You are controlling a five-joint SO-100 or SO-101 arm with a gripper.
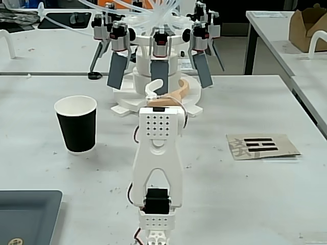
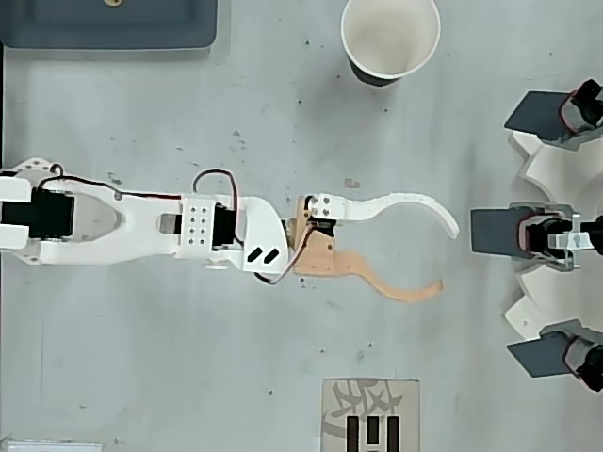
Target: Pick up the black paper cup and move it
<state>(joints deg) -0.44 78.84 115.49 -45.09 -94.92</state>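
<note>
The black paper cup point(image 1: 76, 130) stands upright on the grey table, left of the arm in the fixed view, its white inside empty. In the overhead view the cup point(image 2: 377, 76) sits near the top edge. My gripper point(image 2: 445, 258) is stretched out low over the table, well apart from the cup. Its white finger point(image 2: 405, 204) and orange finger point(image 2: 396, 287) are spread wide with nothing between them. In the fixed view the gripper point(image 1: 171, 88) points away from the camera, partly hidden behind the arm's own white body.
A white fixture with several grey paddles on motors point(image 1: 158, 56) stands just beyond the fingertips and fills the right edge of the overhead view point(image 2: 551, 235). A card with black bars point(image 1: 261, 146) lies on the right. A dark tray point(image 1: 25, 214) is at the near left.
</note>
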